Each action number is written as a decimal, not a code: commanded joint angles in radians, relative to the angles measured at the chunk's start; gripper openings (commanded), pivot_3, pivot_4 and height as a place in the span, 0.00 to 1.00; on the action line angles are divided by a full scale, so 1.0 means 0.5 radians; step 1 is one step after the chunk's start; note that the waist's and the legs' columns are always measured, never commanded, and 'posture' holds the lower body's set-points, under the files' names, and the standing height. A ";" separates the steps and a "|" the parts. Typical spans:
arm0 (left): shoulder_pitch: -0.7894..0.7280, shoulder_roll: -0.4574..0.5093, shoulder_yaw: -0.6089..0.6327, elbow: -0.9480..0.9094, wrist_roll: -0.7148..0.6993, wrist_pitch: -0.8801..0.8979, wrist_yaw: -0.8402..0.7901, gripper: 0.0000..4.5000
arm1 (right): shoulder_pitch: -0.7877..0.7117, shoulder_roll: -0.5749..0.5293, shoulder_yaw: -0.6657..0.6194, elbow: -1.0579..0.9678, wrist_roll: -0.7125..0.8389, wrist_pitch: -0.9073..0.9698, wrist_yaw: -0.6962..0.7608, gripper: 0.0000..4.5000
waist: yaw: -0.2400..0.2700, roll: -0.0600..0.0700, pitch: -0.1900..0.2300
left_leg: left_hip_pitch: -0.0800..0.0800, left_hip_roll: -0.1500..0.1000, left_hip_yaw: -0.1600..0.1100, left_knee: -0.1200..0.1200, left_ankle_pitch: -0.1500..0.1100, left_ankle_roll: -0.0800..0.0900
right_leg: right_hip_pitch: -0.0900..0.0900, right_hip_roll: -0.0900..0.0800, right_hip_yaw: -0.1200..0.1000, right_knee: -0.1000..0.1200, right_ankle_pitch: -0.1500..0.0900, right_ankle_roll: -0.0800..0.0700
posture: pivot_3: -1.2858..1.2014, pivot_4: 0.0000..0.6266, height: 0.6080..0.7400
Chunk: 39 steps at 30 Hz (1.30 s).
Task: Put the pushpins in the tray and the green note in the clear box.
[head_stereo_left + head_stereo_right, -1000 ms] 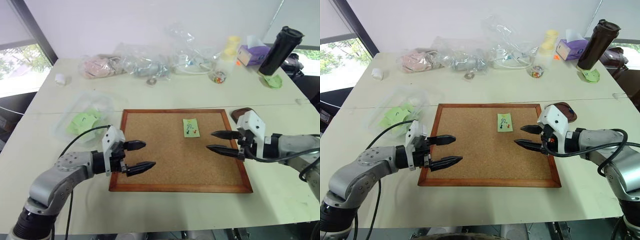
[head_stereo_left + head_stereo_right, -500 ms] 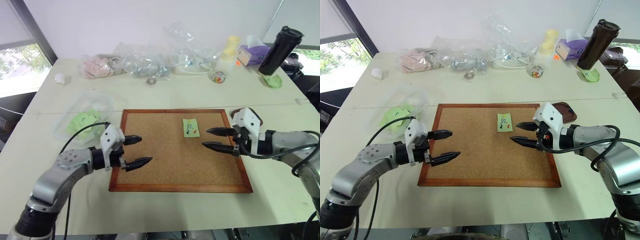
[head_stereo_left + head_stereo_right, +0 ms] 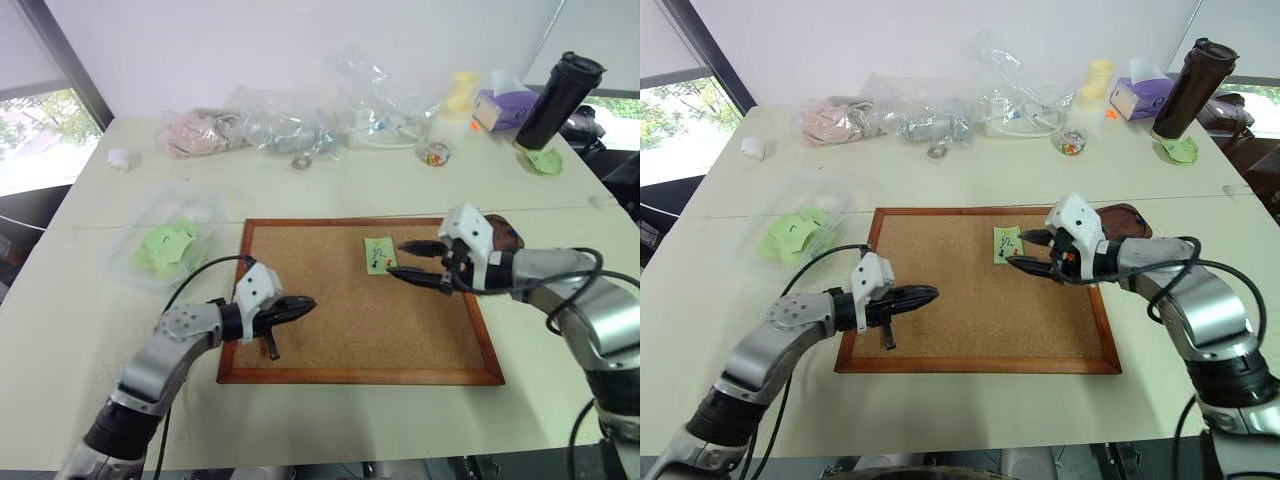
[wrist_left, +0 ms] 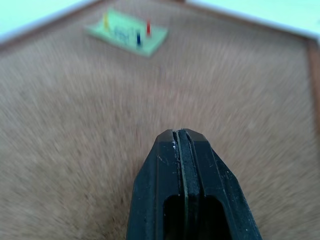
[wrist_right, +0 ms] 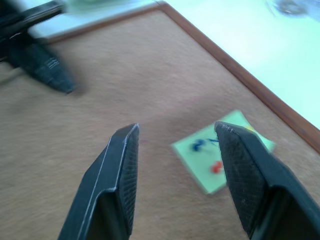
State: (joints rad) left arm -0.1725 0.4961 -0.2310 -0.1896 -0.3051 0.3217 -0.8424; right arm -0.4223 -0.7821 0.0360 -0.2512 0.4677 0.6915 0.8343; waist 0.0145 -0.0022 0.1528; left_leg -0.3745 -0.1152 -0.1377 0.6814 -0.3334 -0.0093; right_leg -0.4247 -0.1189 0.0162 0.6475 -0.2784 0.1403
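Note:
The green note (image 3: 379, 254) lies on the cork board (image 3: 350, 330), with a red pushpin (image 5: 216, 167) and a darker one stuck in it. My right gripper (image 3: 395, 259) is open, its tips at the note's right edge; in the right wrist view the note (image 5: 225, 155) lies just past the fingers. Whether they touch it I cannot tell. My left gripper (image 3: 305, 303) is shut on nothing, low over the board's left part. The dark brown tray (image 3: 507, 232) is half hidden behind the right gripper. Off the board's left stands the clear box (image 3: 205, 210) holding pale green slips.
Crumpled clear plastic bags (image 3: 290, 125) line the table's back edge, with a bead jar (image 3: 437, 152), a purple tissue box (image 3: 505, 108) and a tall dark tumbler (image 3: 560, 100) at the back right. A small white object (image 3: 121, 157) sits far left.
My left gripper has shut and dropped lower, moving right over the board. My right gripper, still open, has moved left up to the green note.

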 commanded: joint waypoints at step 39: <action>0.061 -0.073 -0.076 -0.017 0.177 0.040 0.054 0.00 | -0.514 0.365 0.120 0.734 -0.567 -0.179 -0.116 0.01 | -0.009 0.005 -0.003 | 0.000 -0.003 -0.001 0.000 0.001 -0.001 | -0.002 0.000 -0.001 0.003 0.001 -0.001 | 0.52 0.24 1.00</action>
State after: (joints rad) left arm -0.1623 0.4521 -0.2449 -0.2044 -0.2217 0.3088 -0.8057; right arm -0.6586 -0.5720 0.1731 0.2117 0.1582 0.5963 0.7776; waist 0.0097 0.0001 0.1510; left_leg -0.3745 -0.1166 -0.1382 0.6815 -0.3330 -0.0098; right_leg -0.4257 -0.1190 0.0160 0.6489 -0.2781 0.1399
